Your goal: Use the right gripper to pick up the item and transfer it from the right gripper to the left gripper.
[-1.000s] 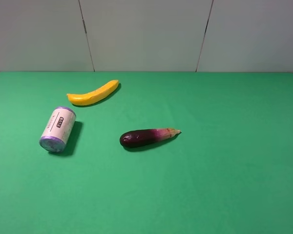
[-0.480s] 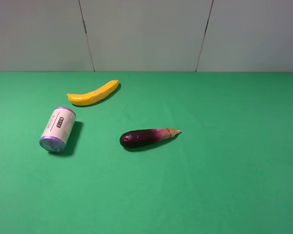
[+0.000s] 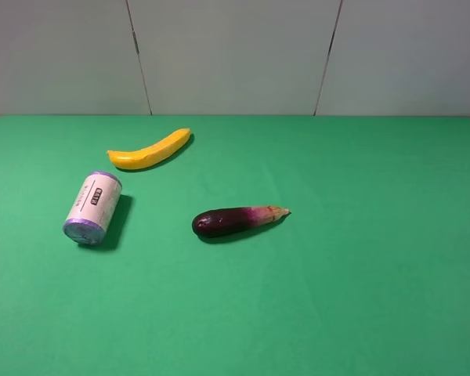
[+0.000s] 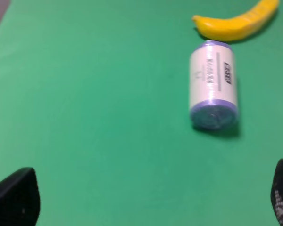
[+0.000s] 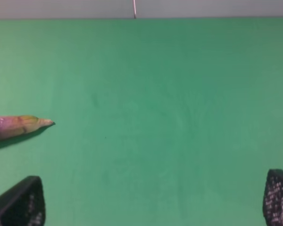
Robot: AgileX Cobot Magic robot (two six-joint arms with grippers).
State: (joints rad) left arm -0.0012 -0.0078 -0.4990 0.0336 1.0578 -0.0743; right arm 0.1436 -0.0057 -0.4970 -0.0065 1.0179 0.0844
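The item, a small can with purple ends and a cream label, lies on its side at the left of the green table. The same item shows in the left wrist view, well ahead of my left gripper, whose black fingertips stand wide apart and empty. My right gripper is open too, with only bare green cloth between its fingertips. Neither gripper shows in the high view.
A yellow banana lies just behind the can, also seen as the banana from the left wrist. A dark purple eggplant lies near the middle; its pale stem end enters the right wrist view.
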